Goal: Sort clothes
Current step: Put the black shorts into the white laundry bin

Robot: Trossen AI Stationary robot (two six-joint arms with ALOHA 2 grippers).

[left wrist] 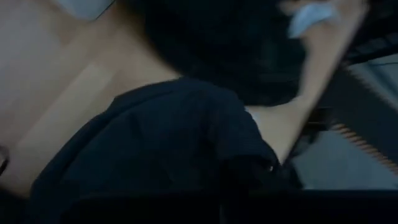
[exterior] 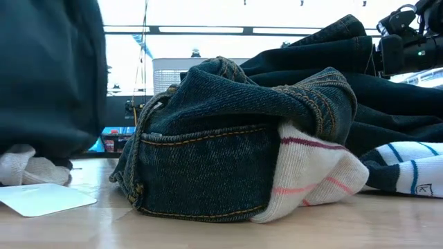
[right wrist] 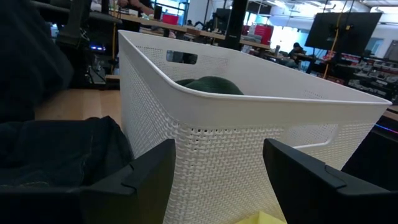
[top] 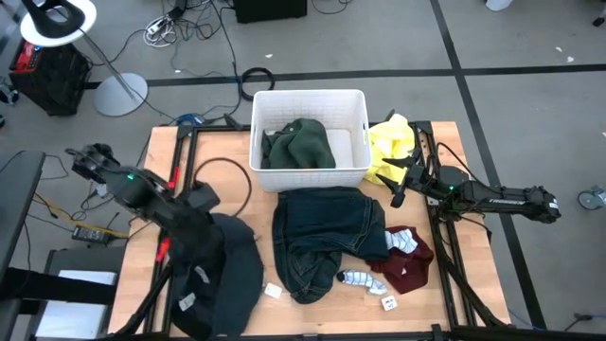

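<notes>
Jeans point(top: 327, 237) lie crumpled mid-table, striped sock point(top: 358, 278) at their hem.
Right gripper point(right wrist: 214, 180) gapes wide beside the bin point(top: 356, 104); left gripper's grip: shut on the dark garment.

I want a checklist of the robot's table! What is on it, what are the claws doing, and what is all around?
Surface: wooden table, mostly covered.
Job's things: green garment in the white bin; jeans, maroon garment, striped sock, yellow garment and dark garment outside it.
Clutter: small white tags.
Grippers: left gripper at the dark garment; right gripper open, empty, facing the bin.
Cables: black loop on the table; more on the floor.
Surroundings: lamp stand, grey floor.
</notes>
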